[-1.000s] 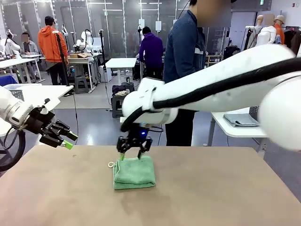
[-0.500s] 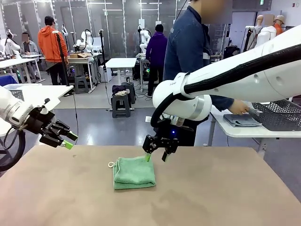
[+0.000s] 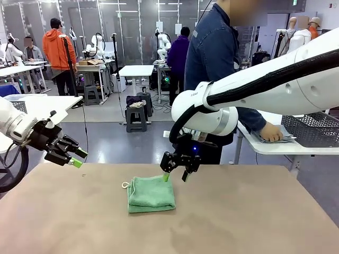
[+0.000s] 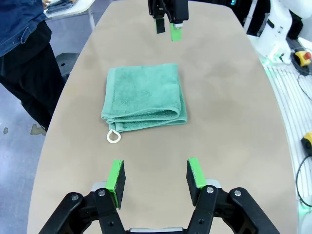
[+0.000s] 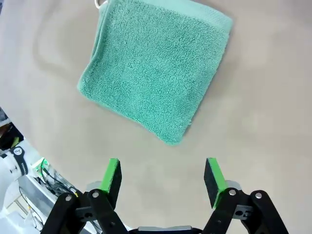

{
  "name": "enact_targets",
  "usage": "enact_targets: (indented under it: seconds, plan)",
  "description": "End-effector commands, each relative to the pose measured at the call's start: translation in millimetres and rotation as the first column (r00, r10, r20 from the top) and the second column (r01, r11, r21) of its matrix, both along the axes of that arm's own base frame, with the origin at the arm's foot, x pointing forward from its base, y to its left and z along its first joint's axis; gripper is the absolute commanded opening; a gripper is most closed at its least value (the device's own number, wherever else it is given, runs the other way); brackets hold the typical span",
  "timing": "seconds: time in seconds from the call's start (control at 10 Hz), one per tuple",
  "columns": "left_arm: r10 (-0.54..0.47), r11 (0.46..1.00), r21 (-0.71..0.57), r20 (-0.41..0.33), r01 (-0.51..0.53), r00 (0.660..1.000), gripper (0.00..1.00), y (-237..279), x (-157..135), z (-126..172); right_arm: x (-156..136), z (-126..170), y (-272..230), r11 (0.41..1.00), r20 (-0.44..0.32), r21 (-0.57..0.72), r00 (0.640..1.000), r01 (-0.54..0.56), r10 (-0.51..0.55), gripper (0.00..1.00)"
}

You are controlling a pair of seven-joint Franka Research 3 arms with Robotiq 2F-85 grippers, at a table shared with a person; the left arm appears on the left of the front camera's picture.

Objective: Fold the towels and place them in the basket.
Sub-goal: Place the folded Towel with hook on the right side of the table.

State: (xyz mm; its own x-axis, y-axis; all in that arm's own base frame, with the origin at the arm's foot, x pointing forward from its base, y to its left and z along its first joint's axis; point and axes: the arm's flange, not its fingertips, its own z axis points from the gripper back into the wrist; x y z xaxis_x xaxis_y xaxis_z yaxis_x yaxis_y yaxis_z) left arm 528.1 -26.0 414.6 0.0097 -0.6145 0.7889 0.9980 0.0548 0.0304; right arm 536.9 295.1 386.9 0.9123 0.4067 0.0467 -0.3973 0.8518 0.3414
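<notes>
The left jaws, carried on the left arm, stand open and empty, their green pads parted with nothing between them, held raised off the near left side of the tabletop. The green towel lies flat on the tabletop ahead of these jaws, well apart from them and roughly in line with the gap. It is folded to a nearly square packet; its slightly longer axis runs crosswise to the line of the left jaws. The stacked folded edges face back toward the left jaws, and the white loop hangs off the corner nearest them, on the side of the left-hand pad in the left wrist view. The right jaws, on the right arm, are likewise open and hold nothing. They hang low over the tabletop just beyond the towel's far corner as seen from the left jaws. In the right wrist view the towel sits ahead of the right jaws, turned diagonally to them: one corner points back toward the gap between the pads, apart from both, and the loop corner lies at the far end. The basket stands on a side table well beyond the right jaws, beside a person's hand.
</notes>
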Motion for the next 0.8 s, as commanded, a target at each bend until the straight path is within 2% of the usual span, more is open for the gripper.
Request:
enact_targets:
  seconds: [0.0,0.6,0.7]
  plan:
    - [-0.004,1.000,0.007,0.004,0.004,1.000,0.65,-0.1,-0.9,1.8,2.2,-0.9,1.5,1.000,-0.002,0.010,1.000,0.005,-0.005,0.85]
    - [-0.004,1.000,0.007,0.004,0.004,1.000,0.65,-0.1,-0.9,1.8,0.0,0.0,0.0,1.000,0.000,0.000,1.000,0.000,0.000,0.85]
    - [-0.004,1.000,0.007,0.004,0.004,1.000,0.65,-0.1,-0.9,1.8,-0.7,-16.0,10.1,0.996,0.067,0.020,0.994,0.086,-0.087,0.85]
